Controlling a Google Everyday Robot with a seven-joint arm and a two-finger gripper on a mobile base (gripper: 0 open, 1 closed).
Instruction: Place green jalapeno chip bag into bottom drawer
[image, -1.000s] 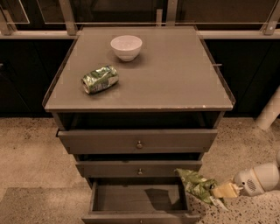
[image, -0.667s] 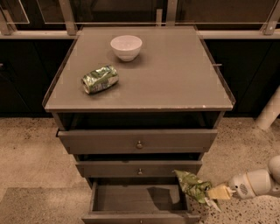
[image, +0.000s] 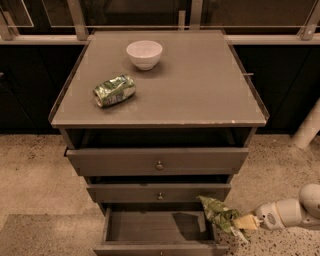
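The green jalapeno chip bag (image: 218, 213) is a crumpled green foil bag held at the right rim of the open bottom drawer (image: 150, 228). My gripper (image: 243, 222) comes in from the lower right on a white arm and is shut on the bag's right end. The bag hangs partly over the drawer's right wall. The drawer is pulled out and its inside shows dark and bare.
A crushed green-and-white can (image: 114, 90) and a white bowl (image: 144, 54) sit on the cabinet top (image: 200, 90). The two upper drawers (image: 158, 161) with small knobs stand slightly pulled out. Speckled floor lies on both sides; a white post (image: 308, 127) stands at right.
The gripper and bag have shifted slightly left and down, toward the open bottom drawer. The can and bowl have not moved.
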